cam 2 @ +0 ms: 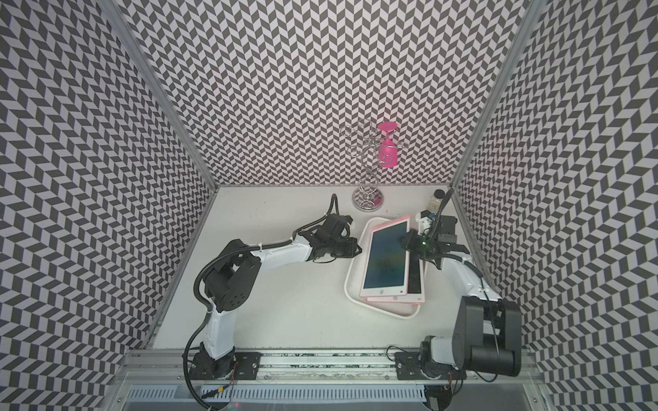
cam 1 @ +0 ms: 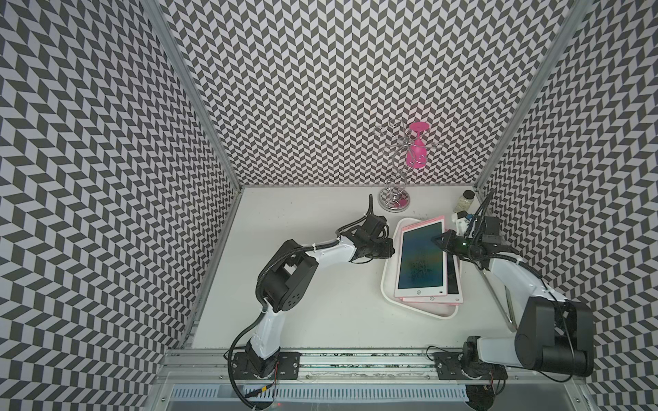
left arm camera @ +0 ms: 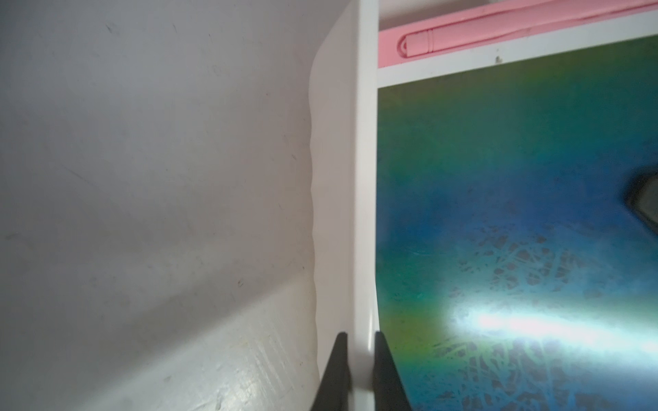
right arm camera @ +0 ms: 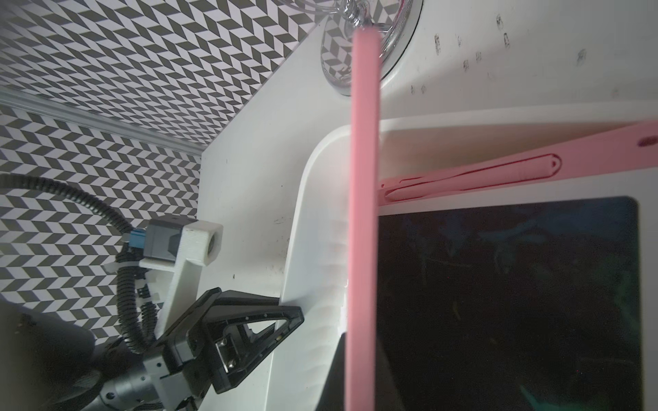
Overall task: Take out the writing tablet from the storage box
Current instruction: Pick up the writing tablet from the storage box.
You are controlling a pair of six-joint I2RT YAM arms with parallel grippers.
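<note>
In the one storage box [cam 1: 420,310] at the table's [cam 1: 302,284] right, the upper writing tablet [cam 1: 420,256] of two tilts over the lower tablet [cam 1: 452,277], its edge pinched in the closed right gripper [cam 1: 439,240], while the left gripper [left arm camera: 359,338], closed, clamps the box's rim, a grip and a pink stylus [left arm camera: 463,39] only the wrist views show.

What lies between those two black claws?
The top writing tablet: in both top views its screen spans the gap between the left gripper, on the storage box rim, and the right gripper, clamped on its edge.
</note>
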